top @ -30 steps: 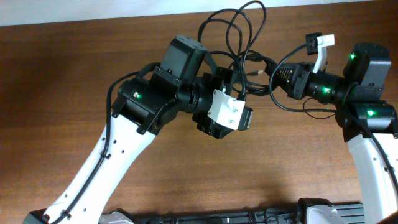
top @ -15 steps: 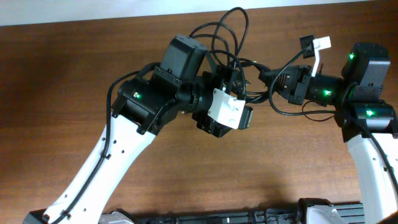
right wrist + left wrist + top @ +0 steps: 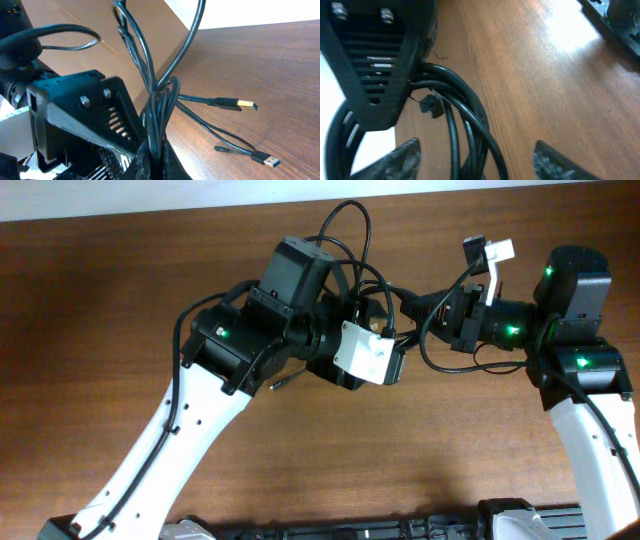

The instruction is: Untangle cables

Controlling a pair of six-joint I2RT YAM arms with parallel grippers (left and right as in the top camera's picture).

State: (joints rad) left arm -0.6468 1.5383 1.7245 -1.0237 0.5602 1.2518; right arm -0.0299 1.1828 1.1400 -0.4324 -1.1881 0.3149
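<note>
Work surface: a wooden table (image 3: 90,300) with a medium-brown finish fills almost the whole overhead view. Its grain runs lengthwise, left to right, with darker streaks.

Far boundary: a narrow white strip (image 3: 150,205) lies beyond the table's far edge. Whether it is wall or floor cannot be determined. In the right wrist view the same white surface (image 3: 260,10) meets the straight edge of the table (image 3: 280,60).

Lighting: illumination is even, and shadows on the wood are soft. In the left wrist view a bright glare patch (image 3: 570,20) washes out the table (image 3: 545,100) toward the upper right.
</note>
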